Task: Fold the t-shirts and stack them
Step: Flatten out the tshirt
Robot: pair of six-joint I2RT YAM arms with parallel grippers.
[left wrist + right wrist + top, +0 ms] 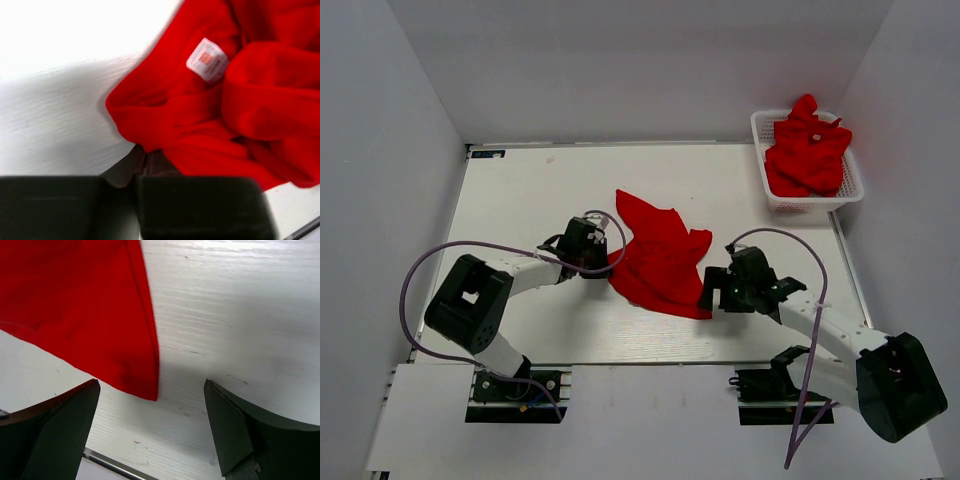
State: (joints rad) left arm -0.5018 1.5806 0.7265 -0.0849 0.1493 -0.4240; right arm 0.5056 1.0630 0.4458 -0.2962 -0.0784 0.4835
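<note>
One red t-shirt (660,262) lies crumpled in the middle of the table. Its white neck label (207,60) shows in the left wrist view. My left gripper (608,266) is at the shirt's left edge, its jaws pressed together on a fold of the cloth (150,125) right at the fingertips (142,157). My right gripper (708,292) sits at the shirt's near right corner, open wide. That corner (145,385) lies flat on the table between and just ahead of the two fingers (151,386), touching neither. More red t-shirts (807,150) are heaped in the basket.
A white mesh basket (807,203) stands at the far right corner of the white table (520,200). Grey walls close in the left, back and right sides. A metal strip (115,466) of the near table edge runs just under my right gripper.
</note>
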